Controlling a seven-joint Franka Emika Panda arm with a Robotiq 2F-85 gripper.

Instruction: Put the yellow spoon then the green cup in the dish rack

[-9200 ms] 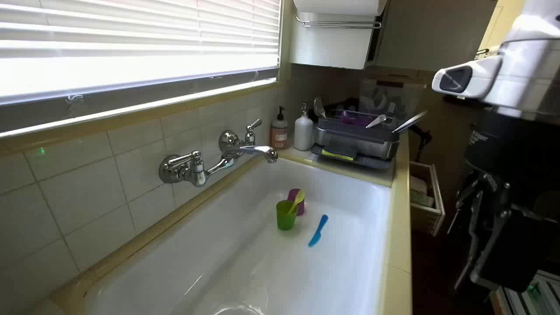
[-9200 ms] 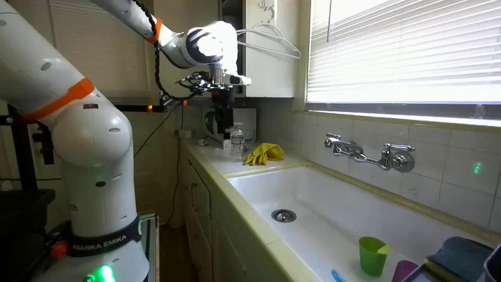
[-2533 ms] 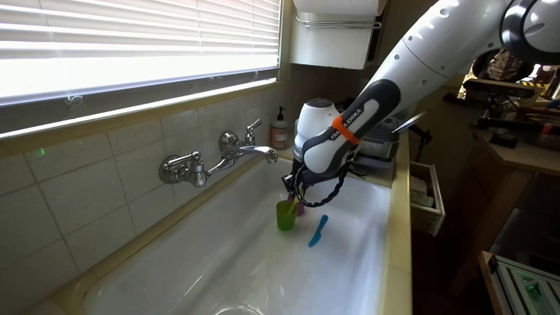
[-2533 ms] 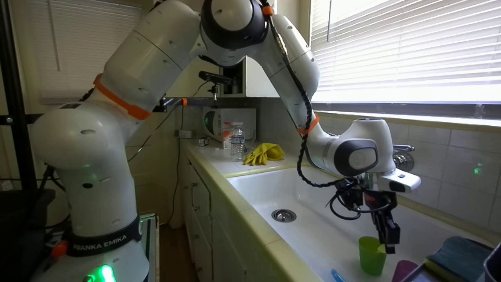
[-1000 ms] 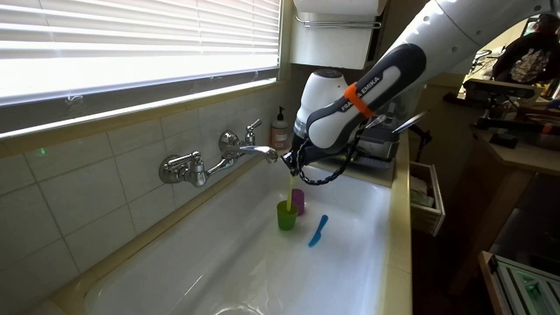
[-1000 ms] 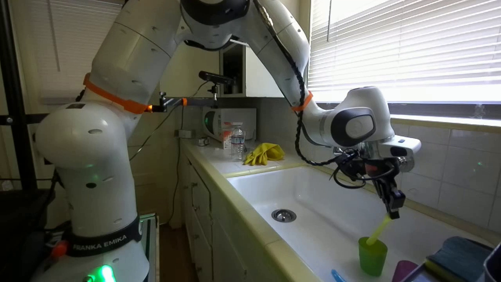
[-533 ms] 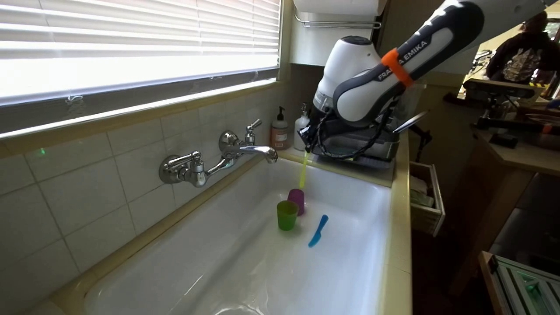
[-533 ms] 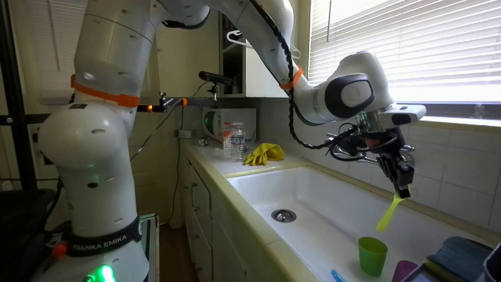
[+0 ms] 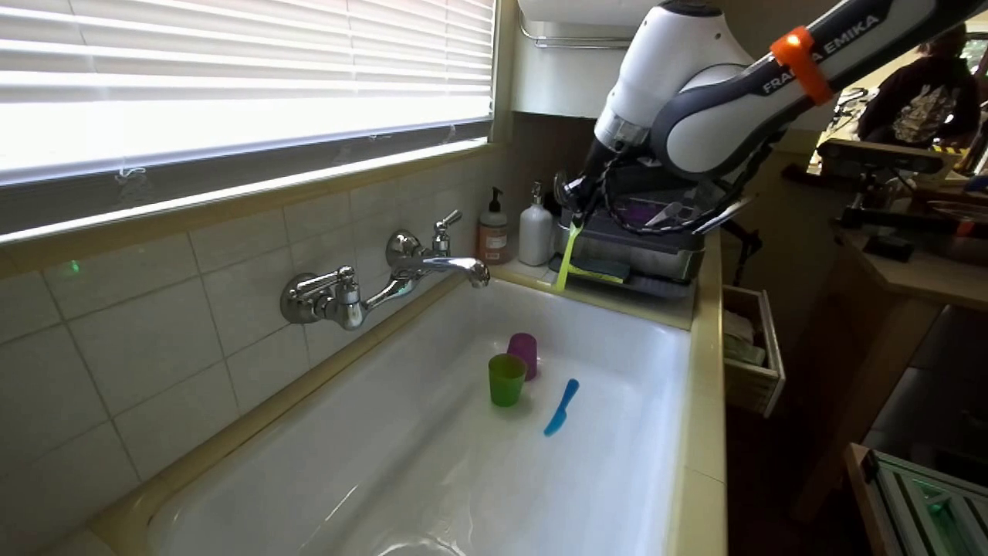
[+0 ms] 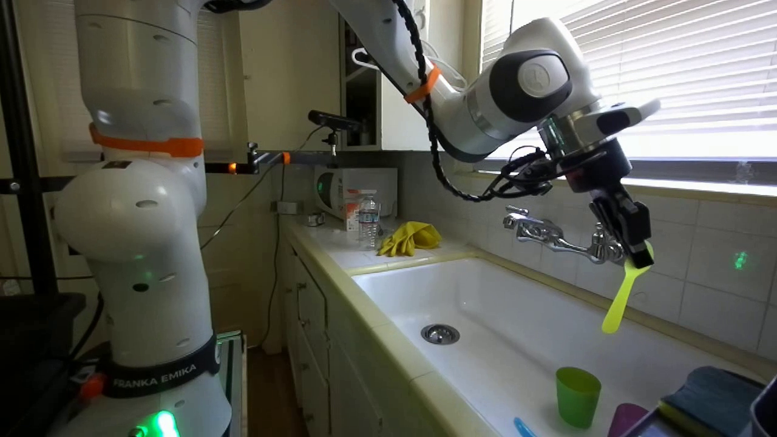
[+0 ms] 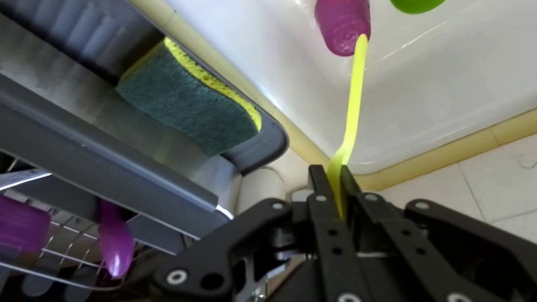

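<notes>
Gripper (image 11: 331, 170) has the yellow spoon (image 10: 624, 294): fingers (image 11: 319, 183) clamped on its wide end, slim handle sticking out past the tips. In both exterior views the spoon is up in the air, tilted, handle end lowest, near the rack end of the sink (image 9: 602, 479); can't tell its height over anything. Dish rack (image 9: 641, 241) sits on the counter just past that end, near the gripper; wrist view has its grey side to the left. In it, a purple utensil (image 11: 115, 239) and another purple item (image 11: 21, 224) cut off by the frame edge; metal utensil (image 11: 21, 179) at the rim. Sponge (image 11: 188, 105), yellow and dark blue-green, lies on the grey tray (image 11: 268, 144) along the rack's sink side. Green cup (image 9: 507, 382) stands upright in the sink, mouth up. Pink cup (image 9: 525, 351) just beside it, closed base facing the wrist view, gap between the two there. Blue utensil (image 9: 562, 409) lies on the sink floor near both cups. Faucet (image 9: 448, 265) on the tiled wall, pump bottles (image 9: 535, 238) beside the rack. Yellow gloves (image 10: 410, 238) and water bottle (image 10: 368, 224) on the counter past the drain (image 10: 441, 334) end.
</notes>
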